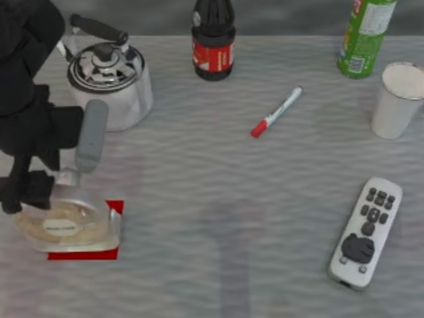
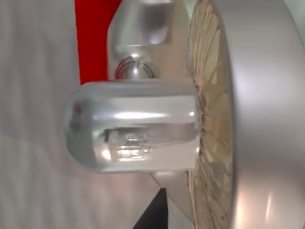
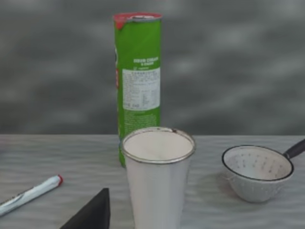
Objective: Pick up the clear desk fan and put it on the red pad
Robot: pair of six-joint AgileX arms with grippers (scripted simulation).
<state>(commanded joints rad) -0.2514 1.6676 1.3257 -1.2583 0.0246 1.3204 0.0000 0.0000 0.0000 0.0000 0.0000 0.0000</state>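
Grey table (image 1: pixel 218 199): clear desk fan (image 1: pixel 63 225) on red pad (image 1: pixel 116 207); left gripper (image 1: pixel 23 192) at fan, grip indeterminable.

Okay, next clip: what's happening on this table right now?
The left arm is over the table's left side with its gripper at the clear desk fan, which sits over the red pad, covering most of it. The kettle stands just behind. The right arm is out of the top view.
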